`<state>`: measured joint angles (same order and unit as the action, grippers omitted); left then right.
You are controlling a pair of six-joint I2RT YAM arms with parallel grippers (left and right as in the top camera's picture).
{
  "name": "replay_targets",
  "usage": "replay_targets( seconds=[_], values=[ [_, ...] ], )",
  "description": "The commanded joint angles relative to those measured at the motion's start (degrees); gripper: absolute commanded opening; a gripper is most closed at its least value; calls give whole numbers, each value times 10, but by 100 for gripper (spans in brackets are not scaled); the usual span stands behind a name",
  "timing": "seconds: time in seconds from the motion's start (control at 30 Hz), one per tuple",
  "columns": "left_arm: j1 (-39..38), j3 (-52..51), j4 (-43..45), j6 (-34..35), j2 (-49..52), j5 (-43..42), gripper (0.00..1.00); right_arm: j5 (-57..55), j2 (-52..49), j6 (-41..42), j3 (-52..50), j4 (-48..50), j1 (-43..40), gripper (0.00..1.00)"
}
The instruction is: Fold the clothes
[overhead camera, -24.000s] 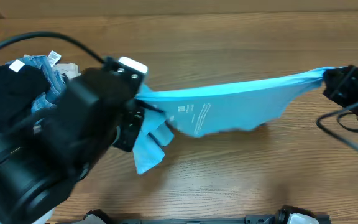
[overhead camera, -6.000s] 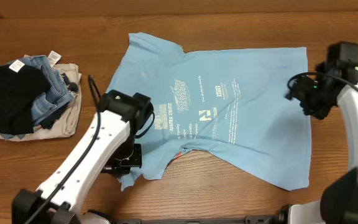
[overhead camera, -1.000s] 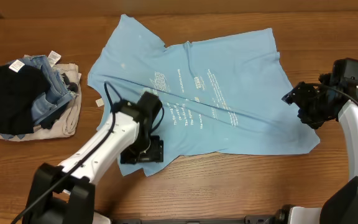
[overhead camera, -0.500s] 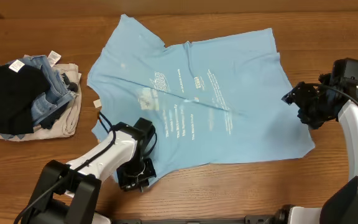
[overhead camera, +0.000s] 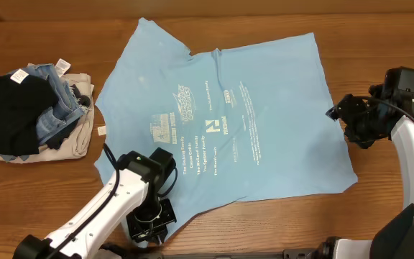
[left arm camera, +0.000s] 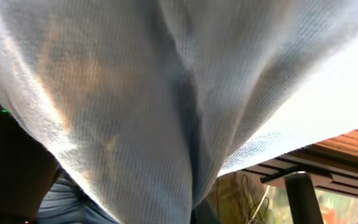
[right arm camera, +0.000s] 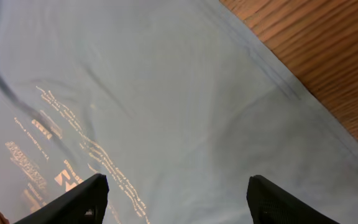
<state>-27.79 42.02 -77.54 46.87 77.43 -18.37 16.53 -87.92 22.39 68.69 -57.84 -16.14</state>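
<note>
Wood table (overhead camera: 379, 29): carries light-blue T-shirt (overhead camera: 279, 86), centre of frame, spread print-up; diagonal crease of a second ago gone, seemingly ready for folding. Left gripper (overhead camera: 149, 220): lower left, newly clenched on its sleeve. Right gripper (overhead camera: 349, 121): right edge, fingers apart, empty.

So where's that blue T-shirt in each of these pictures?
Overhead: the T-shirt lies spread across the middle of the table.
Left wrist: the T-shirt hangs against the lens, filling nearly everything.
Right wrist: the T-shirt covers most of the frame, bare wood top right.
Shared landmark: its white print, central overhead, lower left for the right wrist.
</note>
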Motion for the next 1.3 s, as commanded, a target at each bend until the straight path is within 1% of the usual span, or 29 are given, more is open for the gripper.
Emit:
replay_targets(
  seconds=[0.0,0.17,0.27,0.3,0.33,0.37,0.4,0.43,0.47,0.5,0.53,0.57,0.6,0.63,0.67,0.7,0.73,0.77,0.8,0.83,0.87,0.9,0.93,0.97,1.07,1.17,1.27],
  values=[
    [-3,-2,-2,18,-7,9,63,3,7,-3,8,6,-3,76],
    [-3,-1,-7,19,-12,14,63,3,7,-4,8,5,-3,76],
    [10,2,-9,54,-33,56,64,3,7,-4,8,6,-3,76],
    [22,3,17,61,-42,65,62,3,7,-4,8,8,-3,74],
    [32,3,50,61,-52,64,56,5,7,-4,8,11,-3,67],
    [41,4,91,60,-61,59,45,25,7,-19,8,23,0,57],
    [50,4,150,44,-71,47,33,63,7,-50,7,42,4,29],
    [54,4,215,16,-78,24,21,124,6,-92,7,73,12,9],
    [54,5,286,-28,-80,-4,16,162,4,-108,7,101,23,5],
    [53,6,338,-66,-80,-30,14,172,1,-100,7,138,38,4],
    [52,7,393,-104,-79,-53,10,161,-4,-88,7,172,54,5],
    [52,9,425,-131,-79,-56,10,138,-10,-71,7,207,70,5],
    [52,14,442,-151,-79,-55,10,110,-23,-53,7,250,91,5],
    [53,36,457,-186,-79,-55,18,75,-54,-49,9,309,118,8],
    [53,46,457,-203,-79,-57,20,54,-72,-39,11,330,126,8],
    [53,67,454,-237,-79,-70,24,35,-100,-28,15,359,132,8],
    [53,86,450,-269,-79,-89,28,30,-123,-23,19,385,132,8],
    [53,113,445,-298,-79,-113,34,30,-149,-15,26,410,132,8],
    [53,137,439,-313,-79,-128,41,30,-182,-8,35,441,130,8],
    [53,165,432,-324,-79,-143,42,29,-205,-1,45,459,129,8],
    [53,203,424,-328,-79,-149,45,30,-239,3,65,478,127,8],
    [53,226,418,-328,-79,-149,49,28,-264,4,82,486,127,8],
    [53,253,412,-328,-79,-149,55,28,-291,4,105,491,127,8],
    [53,270,410,-328,-79,-149,58,28,-312,3,123,497,127,8],
    [53,306,402,-328,-79,-149,59,19,-375,0,183,499,128,8],
    [53,311,391,-327,-79,-149,59,9,-432,0,242,487,128,8],
    [53,311,358,-327,-78,-147,58,-47,-471,-1,281,455,127,8]
  ],
)
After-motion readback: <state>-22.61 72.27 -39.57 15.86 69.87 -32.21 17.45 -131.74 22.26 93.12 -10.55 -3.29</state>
